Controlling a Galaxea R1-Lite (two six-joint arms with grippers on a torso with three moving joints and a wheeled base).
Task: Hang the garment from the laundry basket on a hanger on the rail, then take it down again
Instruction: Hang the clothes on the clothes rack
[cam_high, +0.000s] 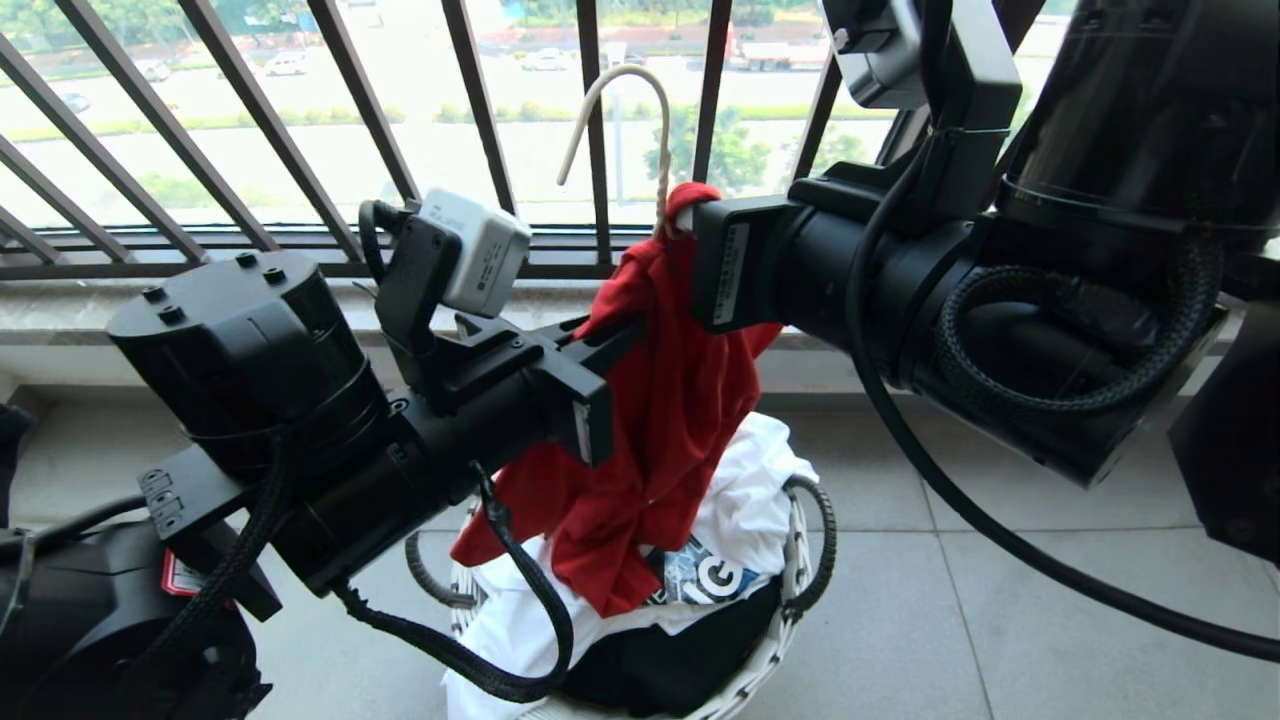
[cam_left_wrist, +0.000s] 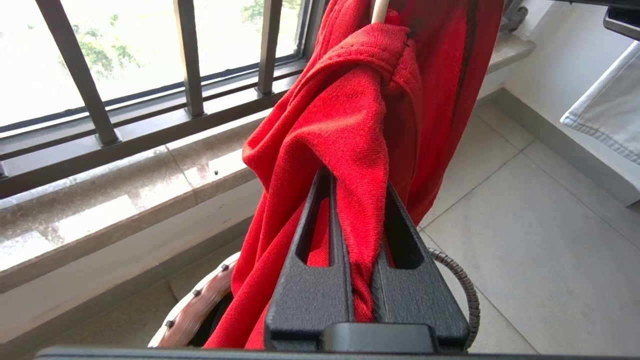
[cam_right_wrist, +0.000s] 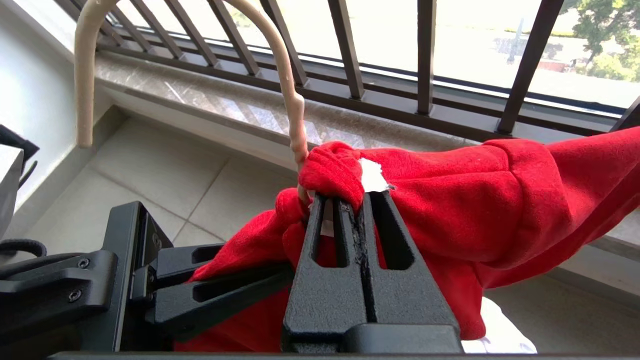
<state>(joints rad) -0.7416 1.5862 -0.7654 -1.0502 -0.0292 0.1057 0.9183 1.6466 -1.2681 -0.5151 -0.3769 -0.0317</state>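
The red garment (cam_high: 680, 420) hangs bunched above the laundry basket (cam_high: 800, 620), its lower folds reaching down into it. Its collar sits round the neck of the cream hanger (cam_high: 640, 90), whose hook stands up free in front of the balustrade. My left gripper (cam_left_wrist: 356, 180) comes in from the left and is shut on a thick fold of the garment (cam_left_wrist: 340, 125), lower down. My right gripper (cam_right_wrist: 350, 200) is shut on the collar of the garment (cam_right_wrist: 475, 200), right beside the hanger (cam_right_wrist: 287, 85) stem. The rail is out of view.
A white T-shirt with blue print (cam_high: 740, 480) and a black garment (cam_high: 660, 660) fill the basket. The black balustrade (cam_high: 480, 120) and stone sill (cam_high: 80, 310) stand close behind. Grey floor tiles (cam_high: 1000, 620) lie to the right. A pale cloth (cam_left_wrist: 605, 110) hangs nearby.
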